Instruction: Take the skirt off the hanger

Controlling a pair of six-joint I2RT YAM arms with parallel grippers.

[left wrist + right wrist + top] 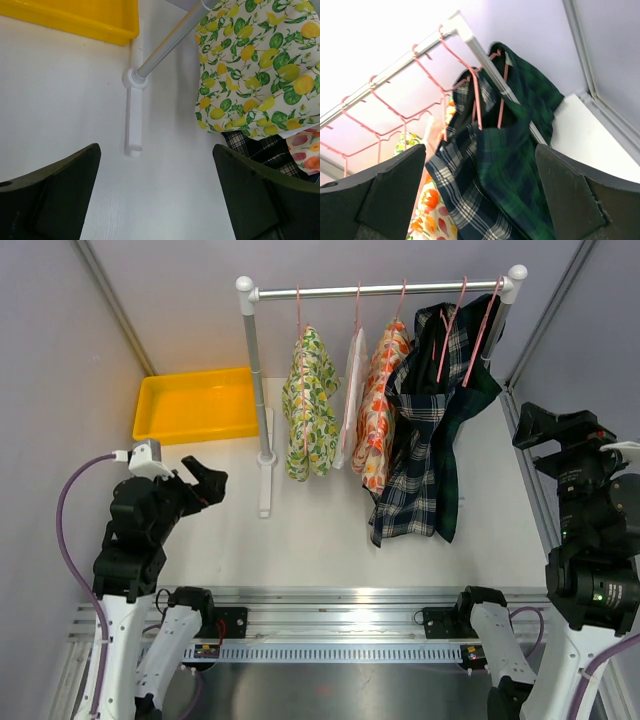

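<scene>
Several garments hang on pink hangers (450, 325) from a white rail (380, 288). From the left they are a lemon-print one (308, 405), a white one, an orange floral one (378, 410), a navy-and-white plaid one (415, 475) and a dark green plaid one (462, 400). The two plaid ones fill the right wrist view, navy (465, 200) and green (525, 170), on pink hangers (476, 100). My right gripper (535, 430) (480, 200) is open and empty, right of the rack. My left gripper (205, 480) (156, 200) is open and empty over the table, left of the rack's post.
A yellow tray (195, 405) (75, 17) sits at the back left. The rack's left post (258, 390) stands on a white foot (134, 115). Its right post (505, 315) is behind the green plaid. Grey walls close in both sides.
</scene>
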